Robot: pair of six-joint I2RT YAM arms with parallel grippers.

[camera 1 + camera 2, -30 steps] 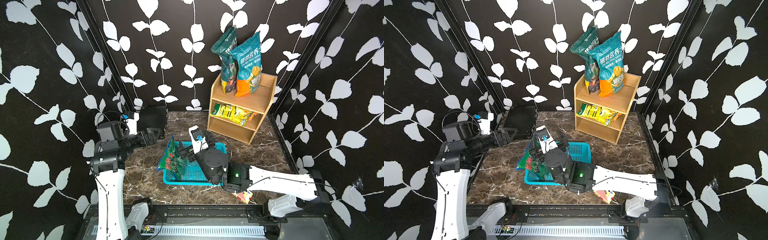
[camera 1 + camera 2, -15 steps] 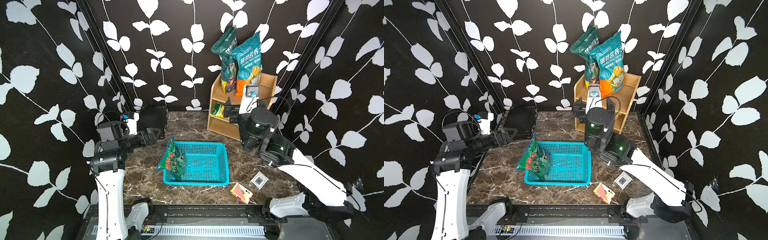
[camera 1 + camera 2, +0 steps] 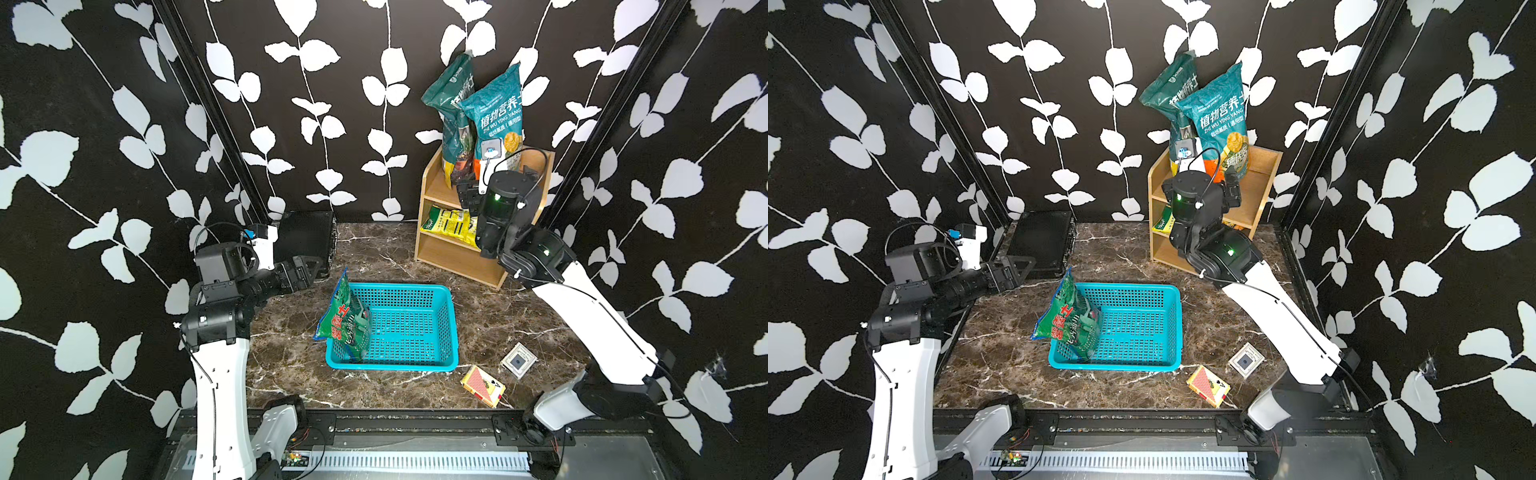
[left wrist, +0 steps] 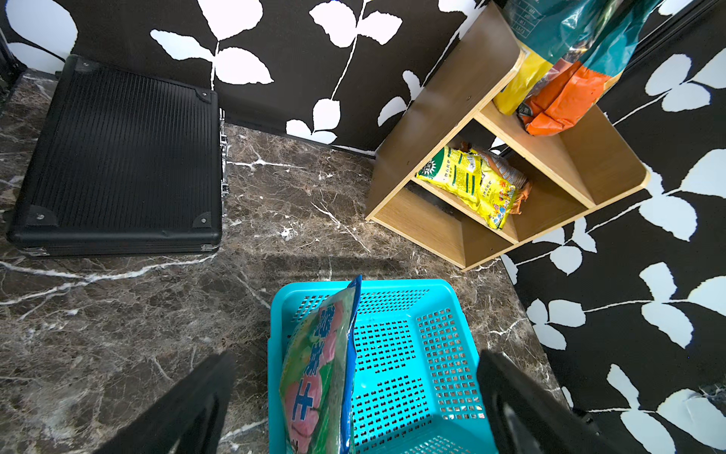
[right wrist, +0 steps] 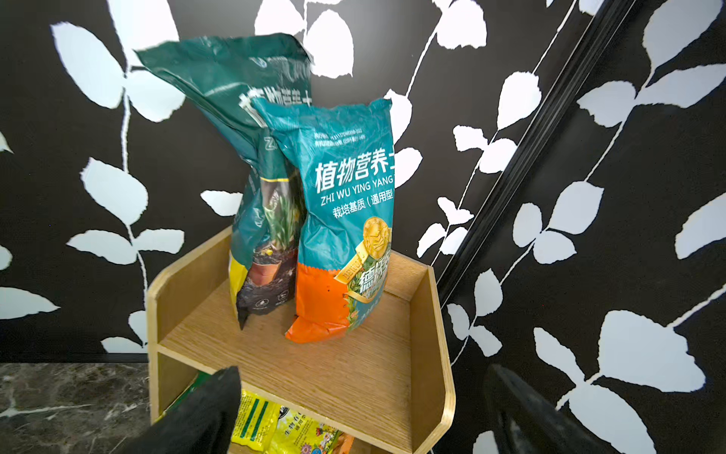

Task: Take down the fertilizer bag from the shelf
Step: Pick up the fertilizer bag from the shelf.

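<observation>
Black right gripper (image 5: 363, 371) hovers with jaws wide apart, empty, just before the shelf (image 5: 434, 334). On its top tier stands the teal-and-orange fertilizer bag (image 5: 341, 220): probably soft, crinkly, bottom-heavy; pinching its slimmer upper body seems safest.

We see the small light-brown wooden three-tier shelf (image 3: 457, 257) standing on the marble floor in the back corner, close against the walls, with rounded side panels and a raised back. On its top tier two tall bags stand upright and touching. The teal plastic fertilizer bag with white lettering and an orange base (image 3: 496, 112) is in front, set back from the board's front edge. The darker teal bag with a yellow base (image 3: 451, 95) stands behind it, its crumpled top leaning toward the wall. On the middle tier a flat yellow printed bag (image 4: 471, 184) lies on its side, one end poking past the front edge.
</observation>
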